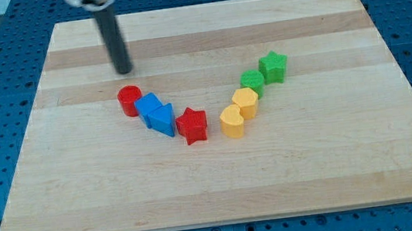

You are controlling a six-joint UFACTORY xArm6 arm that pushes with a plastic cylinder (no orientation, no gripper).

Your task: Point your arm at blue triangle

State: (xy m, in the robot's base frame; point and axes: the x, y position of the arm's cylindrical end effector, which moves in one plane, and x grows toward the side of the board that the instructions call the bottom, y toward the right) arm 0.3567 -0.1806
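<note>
The blue triangle [162, 120] lies left of the board's middle, wedged between a blue cube [148, 105] on its upper left and a red star [191, 125] on its right. A red cylinder [129, 100] touches the blue cube's upper left. My tip [123, 70] is toward the view's top left of these blocks, just above the red cylinder and apart from it, well short of the blue triangle.
To the right, a yellow heart [231, 121], a yellow hexagonal block [245, 101], a green block [252, 81] and a green star [273, 66] form a diagonal row. The wooden board [351, 161] rests on a blue perforated table.
</note>
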